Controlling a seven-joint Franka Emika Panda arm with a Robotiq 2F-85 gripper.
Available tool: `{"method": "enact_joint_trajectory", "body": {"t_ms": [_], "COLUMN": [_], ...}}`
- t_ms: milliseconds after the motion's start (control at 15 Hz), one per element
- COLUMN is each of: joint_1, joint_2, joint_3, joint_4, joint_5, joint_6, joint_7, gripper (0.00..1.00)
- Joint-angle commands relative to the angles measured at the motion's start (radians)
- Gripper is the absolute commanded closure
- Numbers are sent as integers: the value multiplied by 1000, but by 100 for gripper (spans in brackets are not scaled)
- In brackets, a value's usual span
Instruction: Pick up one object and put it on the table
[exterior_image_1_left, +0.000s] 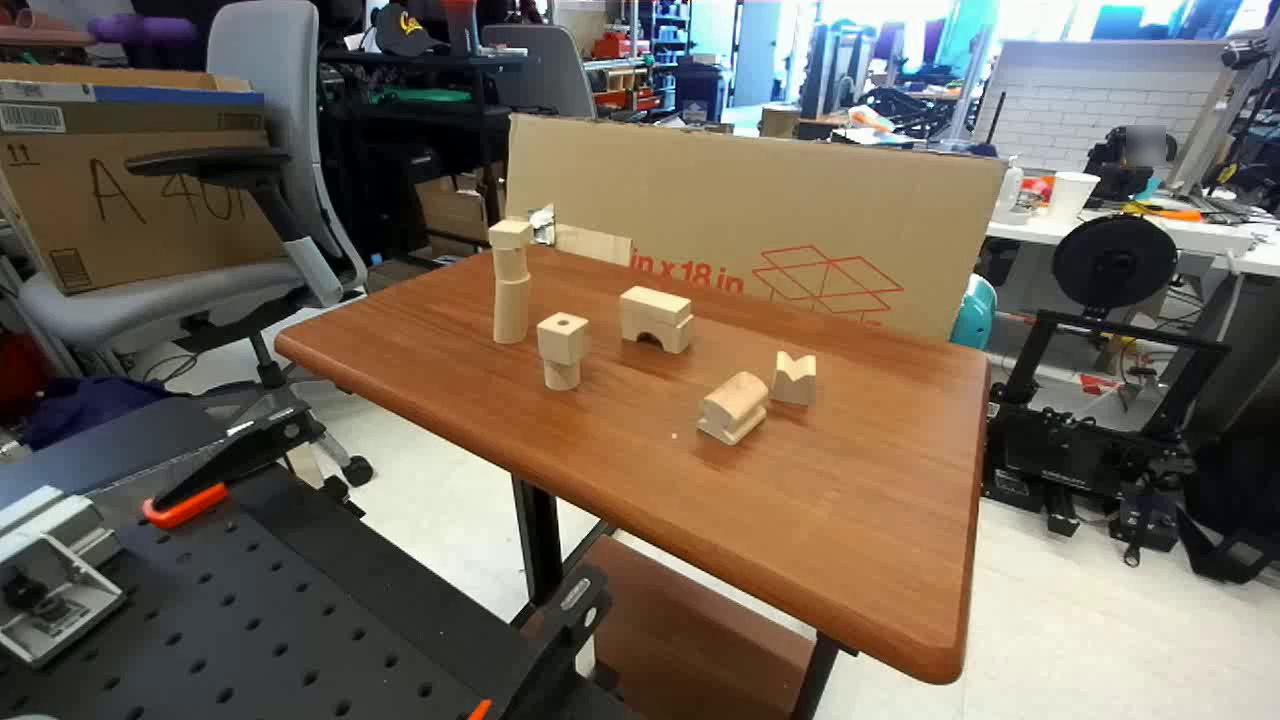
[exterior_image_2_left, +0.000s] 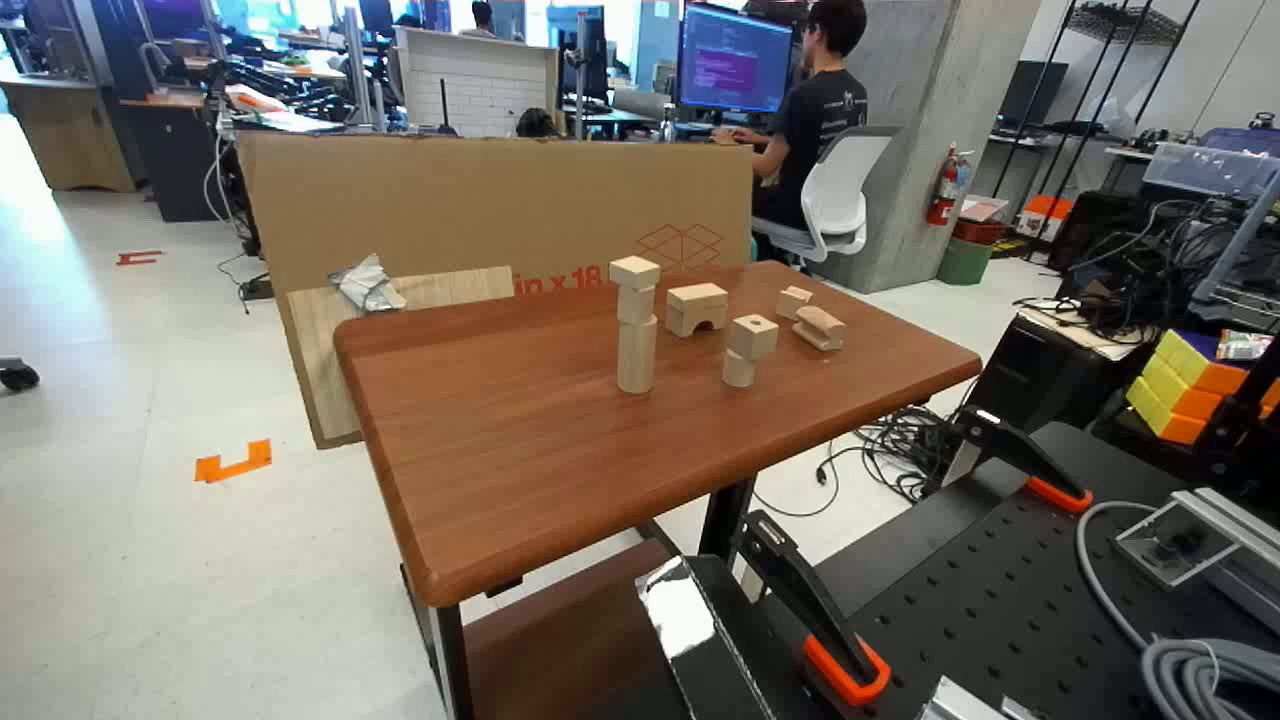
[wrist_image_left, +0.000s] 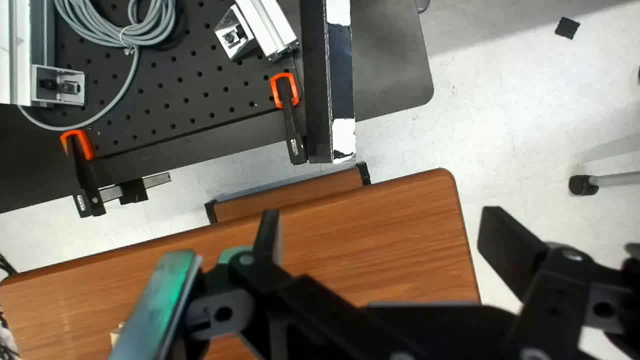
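Reddish-brown wood tops the one table (exterior_image_1_left: 850, 500), central in both exterior views, and the likely objects of the task, the wooden blocks (exterior_image_2_left: 752, 337), all rest on it, singly or piled. The one hand (wrist_image_left: 382, 215) shows only in the wrist view: its jaws stand wide apart with nothing between them, off toward a corner of the table. The step under way looks to be the approach before a pick, though a finished placing could look the same. No particular object is named, so the next move likely calls for travelling across to the blocks, lowering around one, gripping it without knocking its neighbours, then setting it on the table.

Counted, the blocks seem to come to ten. The tall stack (exterior_image_1_left: 512, 288) has three. A bar (exterior_image_1_left: 655, 303) on an arch (exterior_image_1_left: 674, 336) makes two. The rounded pile (exterior_image_1_left: 733, 408) apparently holds two, its joint being hard to read. A drilled cube (exterior_image_1_left: 563, 339) on a short cylinder (exterior_image_1_left: 562, 375) makes two more. Smallest is one notched block (exterior_image_1_left: 795, 380), alone just beside the rounded pile and probably the easiest to lift.
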Motion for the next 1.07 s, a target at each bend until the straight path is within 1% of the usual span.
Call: {"method": "enact_joint_trajectory", "body": {"t_ms": [0,200,333,467,533,600,800,1000], "joint_1": [18,14,4,-1,-2,1,9,10], "joint_2": [1,18,62,105,130,151,229,281], "joint_3": [-18,-20,-28,-38,-46,-55,-75,-100], "joint_4": [2,13,42,62,73,75,99,119], "joint_5": [-5,-9,-45,-82,-101,-114,-162,-179], "joint_6": [-2,1,15,55,81,121,251,322], "joint_7": [4,3,-21,-34,-50,-82,-119,-176], "gripper": [0,0,0,0,0,0,0,0]}}
